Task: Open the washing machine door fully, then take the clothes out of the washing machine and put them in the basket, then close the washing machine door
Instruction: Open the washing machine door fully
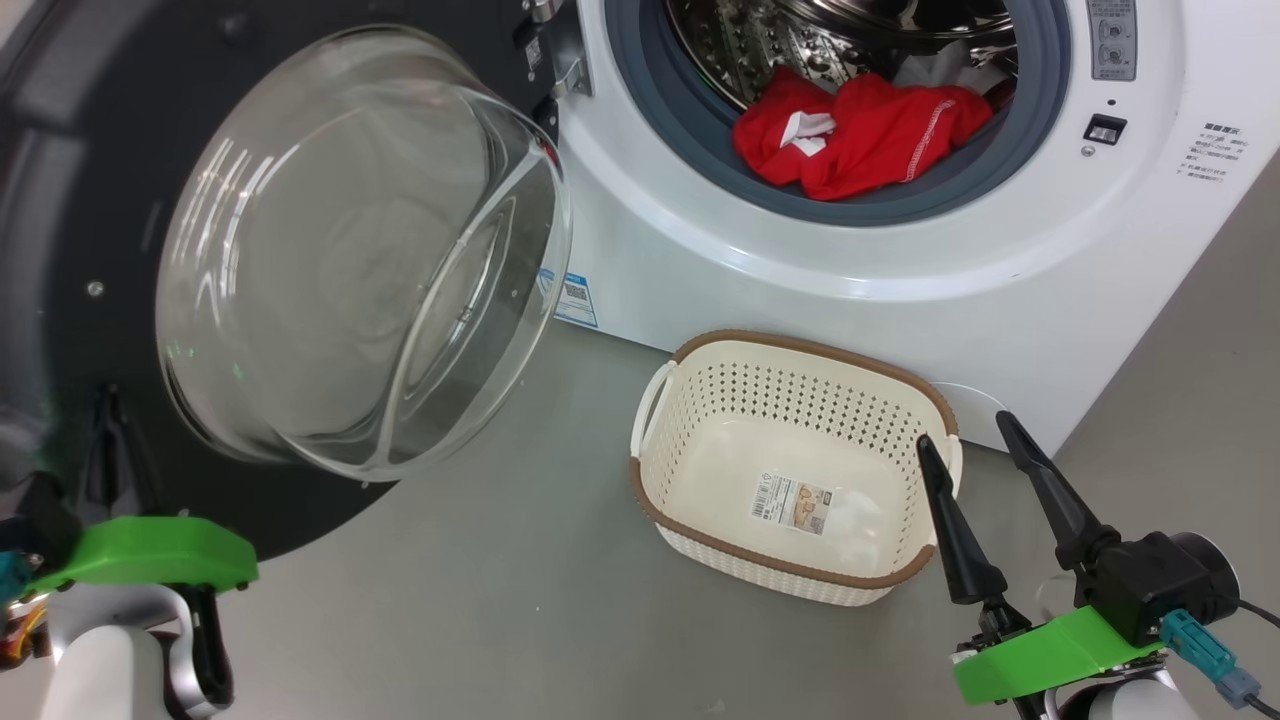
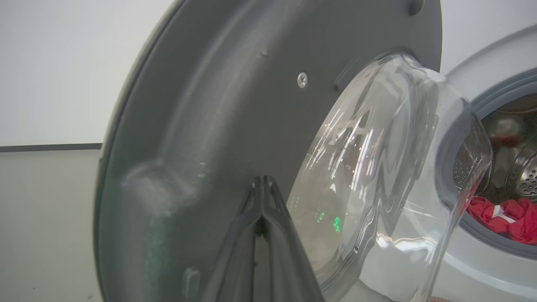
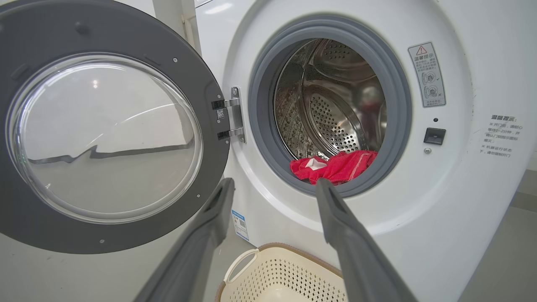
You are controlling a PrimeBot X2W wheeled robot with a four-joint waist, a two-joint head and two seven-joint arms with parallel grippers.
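The washing machine door [image 1: 60, 250] stands swung out to the left, its glass bowl facing me. Red clothes [image 1: 860, 135] lie heaped in the mouth of the washing machine [image 1: 800, 290], spilling onto the grey gasket. The cream basket [image 1: 760, 400] sits on the floor in front of the machine with nothing in it but its sticker. My left gripper [image 1: 108, 400] is shut, its tips [image 2: 262, 180] close against the door's dark inner face [image 2: 209, 105]. My right gripper [image 1: 962, 430] hangs open by the basket's right end. In the right wrist view it [image 3: 275, 181] points at the clothes [image 3: 335, 165] from a distance.
Grey floor stretches around the basket [image 3: 285, 272] and to the right of the machine [image 3: 461, 188]. The door [image 3: 105, 237] hangs on its hinge [image 3: 233, 115] at the left of the drum opening. A blue sticker [image 1: 575, 295] marks the machine's lower front.
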